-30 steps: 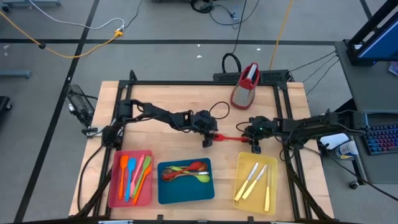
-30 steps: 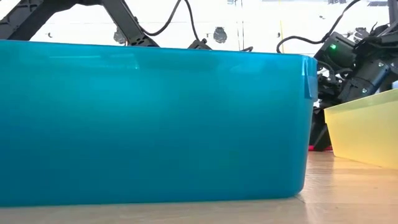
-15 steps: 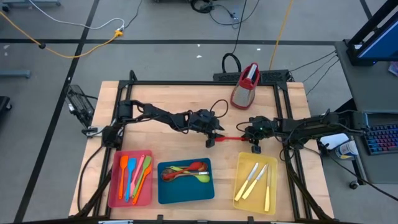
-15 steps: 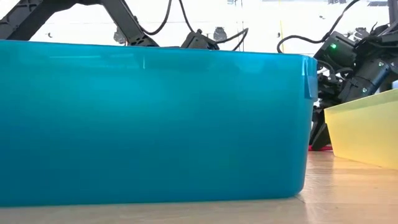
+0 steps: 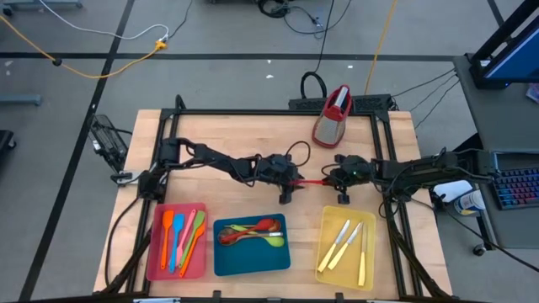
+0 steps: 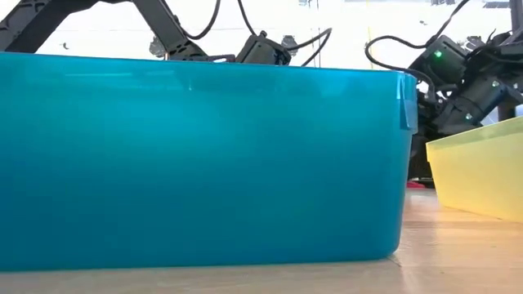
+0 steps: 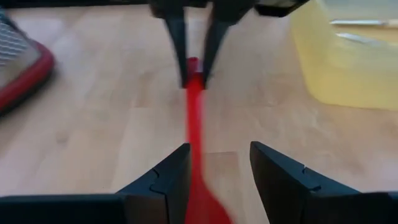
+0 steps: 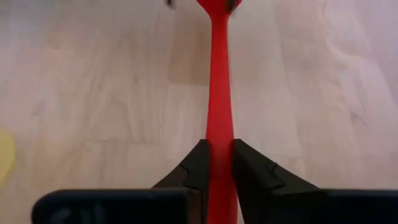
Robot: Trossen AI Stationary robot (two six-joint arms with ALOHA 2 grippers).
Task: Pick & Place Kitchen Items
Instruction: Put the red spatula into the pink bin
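red spatula (image 5: 313,181) | mid-table, spanning both arms | right gripper (image 8: 219,163) clamped on handle end | left gripper (image 7: 217,168) spread wide around blade end, no grip seen | likely light, slim, flexes; grip mid-handle, flat faces, else it pivots

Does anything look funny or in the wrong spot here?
One thing: a red utensil isn't in any tray. It hangs between the two arms over mid-table. The right tool is shut on its handle, while the left tool stands open around the wider end. The other utensils lie in their trays.
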